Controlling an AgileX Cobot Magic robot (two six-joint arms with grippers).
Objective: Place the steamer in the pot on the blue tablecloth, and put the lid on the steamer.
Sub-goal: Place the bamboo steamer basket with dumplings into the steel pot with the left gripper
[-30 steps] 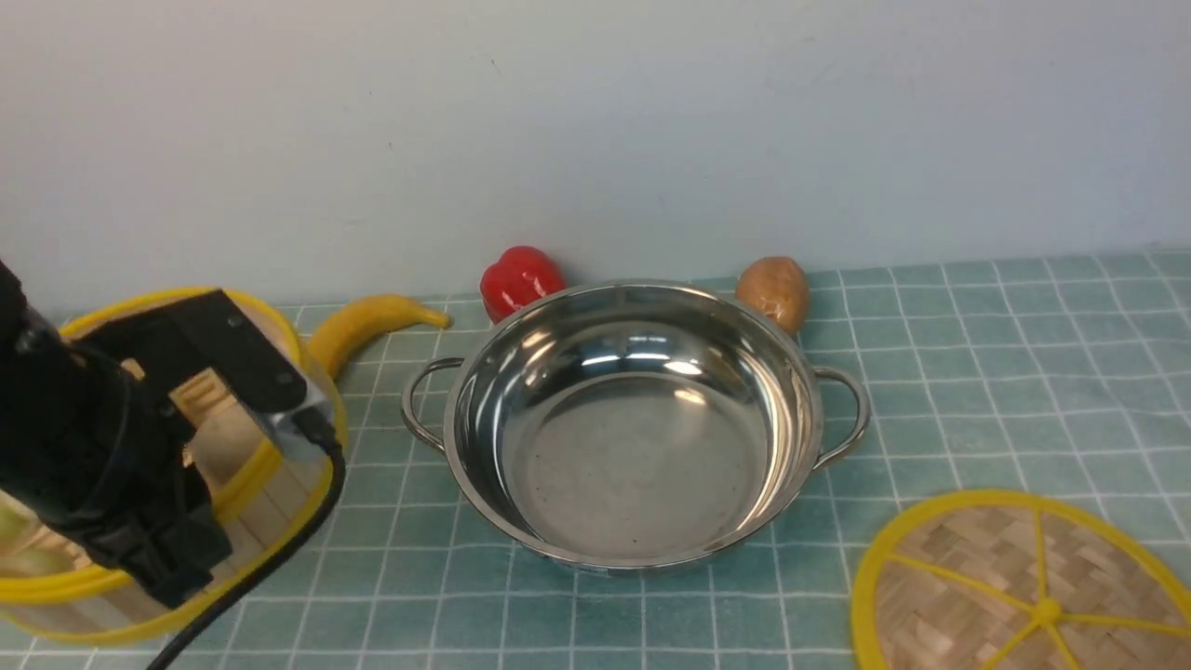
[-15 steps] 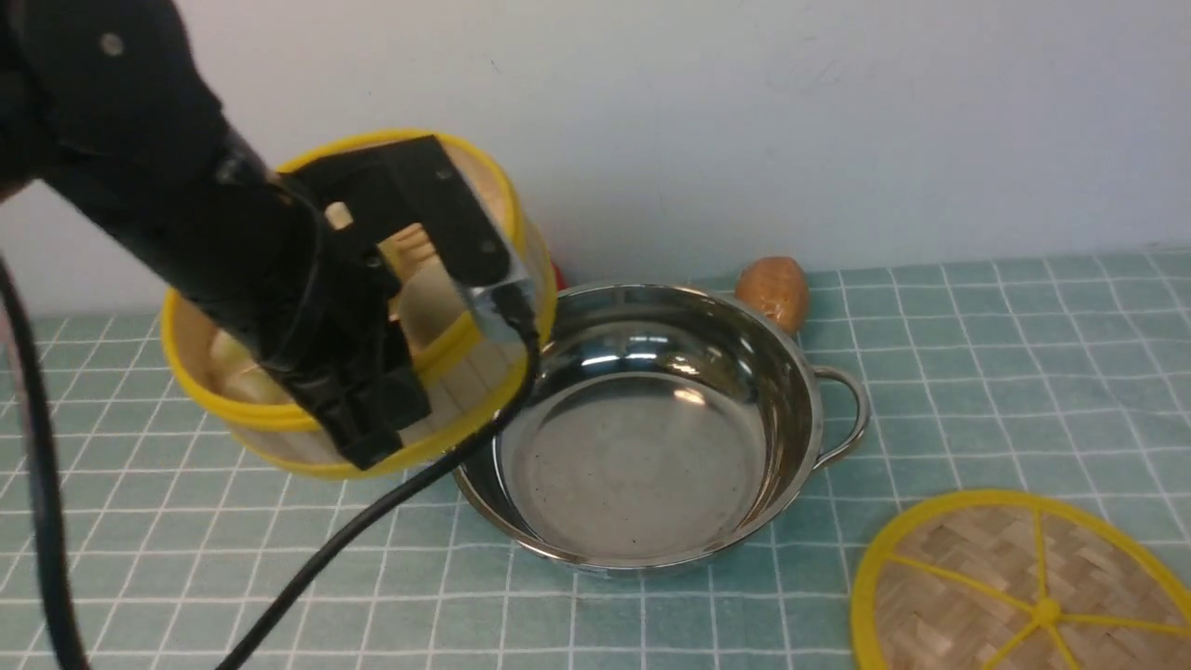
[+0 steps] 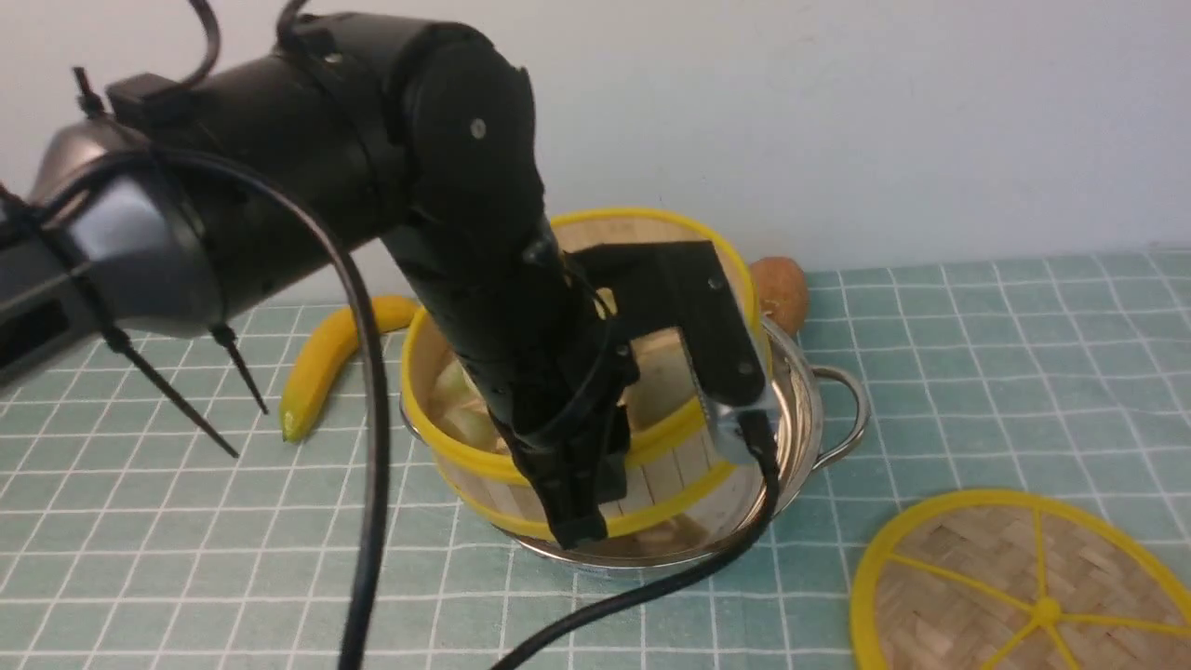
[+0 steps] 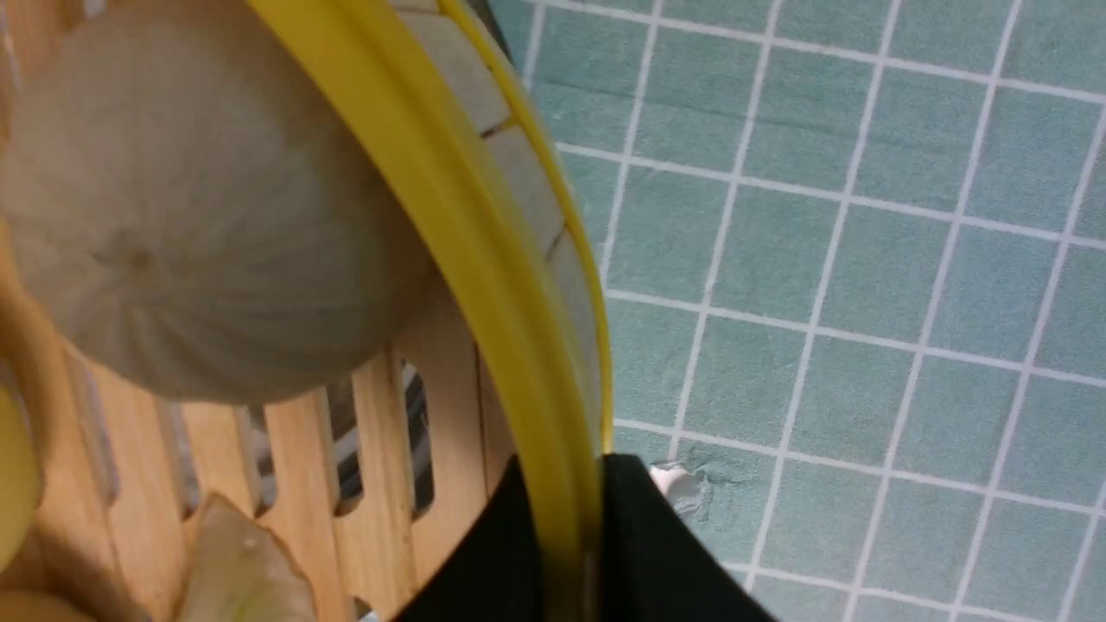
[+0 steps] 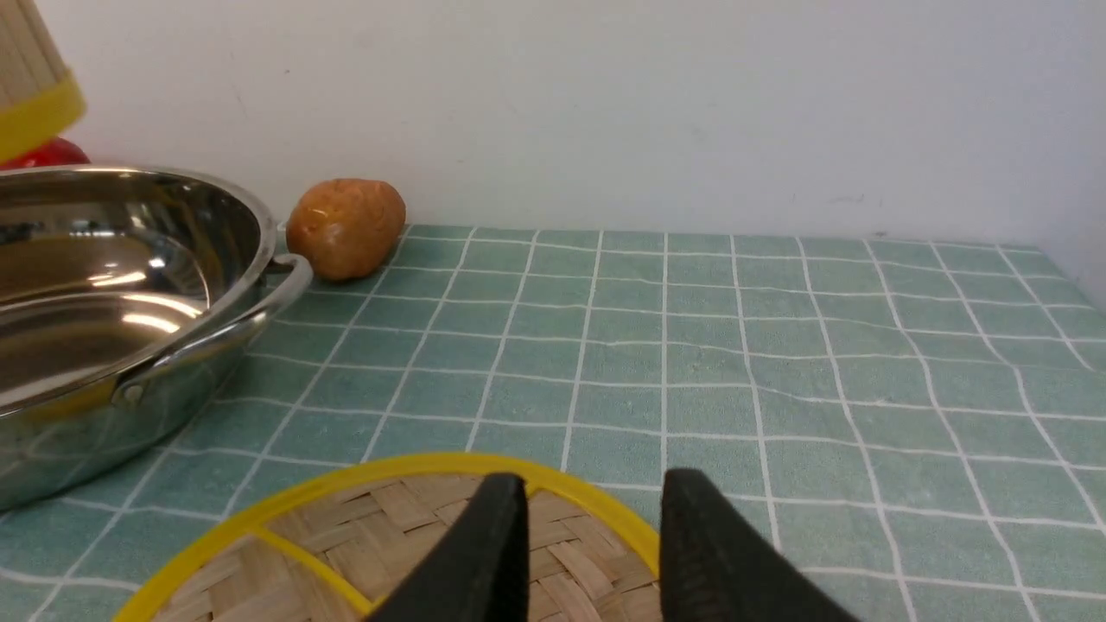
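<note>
My left gripper (image 3: 582, 507) is shut on the near wall of the steamer (image 3: 670, 461), a bamboo basket with yellow rims. It holds the steamer tilted over the steel pot (image 3: 808, 409), a little above its rim. The left wrist view shows the black fingers (image 4: 639, 553) clamping the steamer's yellow rim (image 4: 484, 216), with a pale bun (image 4: 199, 199) on the slatted floor. The lid (image 3: 1014, 586) lies flat on the blue tablecloth (image 3: 977, 354) at the front right. My right gripper (image 5: 596, 518) is open well above the lid's far rim (image 5: 389, 527), beside the pot (image 5: 130, 294).
A banana (image 3: 326, 358) lies left of the pot. A potato (image 3: 782, 288) sits against the wall behind the pot, also seen in the right wrist view (image 5: 346, 226). A red pepper (image 5: 47, 154) is behind the pot. The left arm's cable hangs in front of the pot.
My left arm has lifted the steamer from the cloth at the far left and carried it right, until it hangs over the pot. The lid has not moved.
</note>
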